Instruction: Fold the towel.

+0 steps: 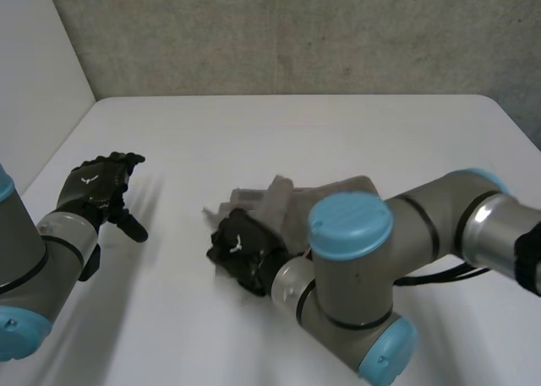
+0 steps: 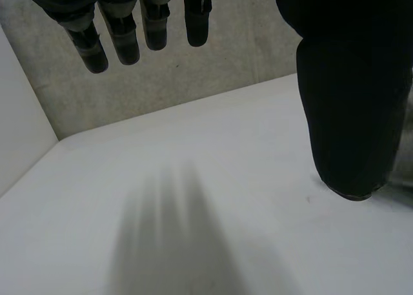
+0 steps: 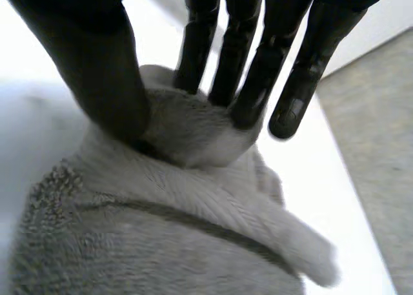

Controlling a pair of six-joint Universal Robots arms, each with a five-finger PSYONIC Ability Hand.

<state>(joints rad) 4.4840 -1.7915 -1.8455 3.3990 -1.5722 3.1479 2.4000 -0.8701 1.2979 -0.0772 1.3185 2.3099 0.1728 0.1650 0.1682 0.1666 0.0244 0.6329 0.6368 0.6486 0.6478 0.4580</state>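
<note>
Grey terry towel (image 1: 292,202), bunched midway across the table (image 1: 355,128), one ridge pinched between thumb and fingers of right robot hand (image 1: 245,252). Left robot hand (image 1: 95,187) spread, empty, well apart. Advisable: hold pinch firm, draw ridge out flat before creasing.

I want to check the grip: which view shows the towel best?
Right wrist view: the towel is close up, a fold pinched by the right hand. Head view: bunched, partly behind the right arm. Left wrist view: the open left hand over the table.
</note>
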